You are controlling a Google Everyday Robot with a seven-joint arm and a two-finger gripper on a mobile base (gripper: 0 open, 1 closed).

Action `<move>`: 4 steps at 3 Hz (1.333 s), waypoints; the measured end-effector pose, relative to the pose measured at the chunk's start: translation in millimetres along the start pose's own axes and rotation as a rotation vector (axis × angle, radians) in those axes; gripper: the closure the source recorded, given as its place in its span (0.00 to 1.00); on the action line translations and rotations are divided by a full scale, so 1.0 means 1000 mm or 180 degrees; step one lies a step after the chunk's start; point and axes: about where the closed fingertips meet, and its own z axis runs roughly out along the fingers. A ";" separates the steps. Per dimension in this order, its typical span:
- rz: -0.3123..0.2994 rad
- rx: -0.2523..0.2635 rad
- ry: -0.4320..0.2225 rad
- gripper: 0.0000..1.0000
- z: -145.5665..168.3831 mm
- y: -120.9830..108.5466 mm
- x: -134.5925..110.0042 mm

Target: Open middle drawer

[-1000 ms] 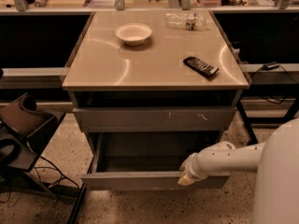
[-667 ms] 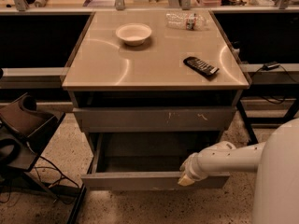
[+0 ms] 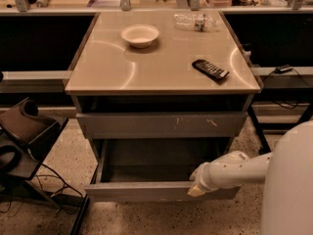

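A tan desk [image 3: 161,72] seen from above and in front, with a white bowl [image 3: 140,35] toward 11 o'clock on its top, a clear plastic bottle [image 3: 194,21] lying at 1 o'clock and a black remote [image 3: 210,69] at 3 o'clock. Under the top is a grey drawer front with pale scratch marks [image 3: 161,125], closed. Below it, at 6 o'clock, the middle drawer [image 3: 142,191] stands pulled well out toward the camera, its smooth grey tray bare and open to view. My white arm [image 3: 234,168] reaches in from 4 o'clock, and my gripper [image 3: 197,189] sits at the top edge of that drawer's plain front, toward its right end. Whether the jaws are wide or closed on the edge I cannot tell. I judge the opening largely done: most of the tray shows. What seems left is, at most, a short further pull, then letting go and backing my arm away.
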 end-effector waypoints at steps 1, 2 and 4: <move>-0.0041 0.0051 0.0007 1.00 -0.004 -0.003 -0.002; -0.0017 0.0108 -0.0043 1.00 -0.008 0.008 0.007; 0.0013 0.0241 -0.0072 1.00 -0.027 0.002 0.001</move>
